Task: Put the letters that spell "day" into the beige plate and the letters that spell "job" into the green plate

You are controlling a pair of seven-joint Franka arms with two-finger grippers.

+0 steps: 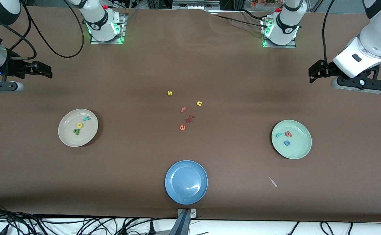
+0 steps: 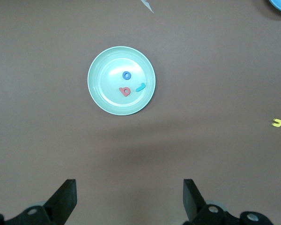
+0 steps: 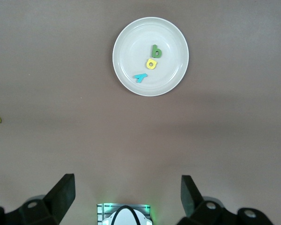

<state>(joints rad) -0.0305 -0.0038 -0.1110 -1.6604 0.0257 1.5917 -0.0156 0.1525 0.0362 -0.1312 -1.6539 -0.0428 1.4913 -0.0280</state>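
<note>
Three letters lie in the beige plate [image 1: 67, 138], three in the green plate [image 1: 299, 148], six loose mid-surface. Left gripper [image 2: 129, 199] and right gripper [image 3: 127, 197] wait, fingers apart.

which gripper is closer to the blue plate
Neither clearly. The round shallow blue plate sits mid-table, nearest the front camera. The left gripper waits open at the left arm's end, the right gripper open at the right arm's end.
</note>
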